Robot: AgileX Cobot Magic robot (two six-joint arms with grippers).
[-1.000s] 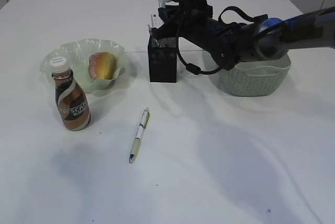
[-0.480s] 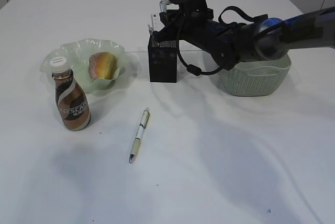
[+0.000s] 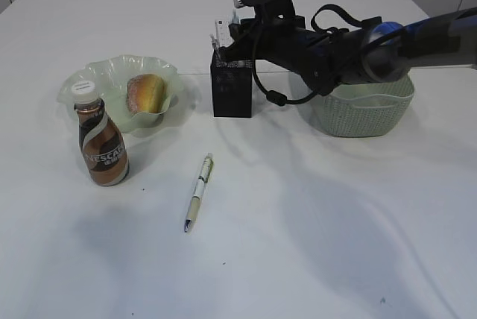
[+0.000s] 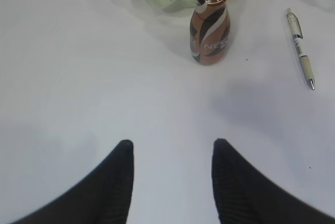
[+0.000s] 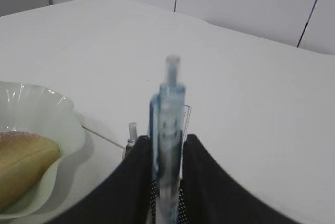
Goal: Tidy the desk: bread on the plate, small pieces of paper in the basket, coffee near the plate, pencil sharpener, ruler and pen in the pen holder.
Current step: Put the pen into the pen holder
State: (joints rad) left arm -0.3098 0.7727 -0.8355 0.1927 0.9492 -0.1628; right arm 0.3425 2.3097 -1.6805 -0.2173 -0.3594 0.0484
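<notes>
The white desk (image 3: 313, 244) runs back to pale wall panels. The only writing I can read is "NESCAFE" on the coffee (image 4: 210, 29), ahead of my left gripper (image 4: 172, 153), whose fingers are spread over bare tabletop. My right gripper (image 5: 166, 153) has a bluish clear pen (image 5: 167, 124) upright between its fingers above the pen holder (image 3: 232, 84); I cannot tell whether they still pinch it. Another pen (image 3: 198, 191) lies nearer me.

Matt white tabletop (image 3: 313, 244); translucent glossy green plate (image 3: 112, 73); black metal-mesh pen holder (image 3: 231, 95); woven-look plastic basket (image 3: 365, 114); glossy-labelled coffee (image 3: 103, 144) bottle.
</notes>
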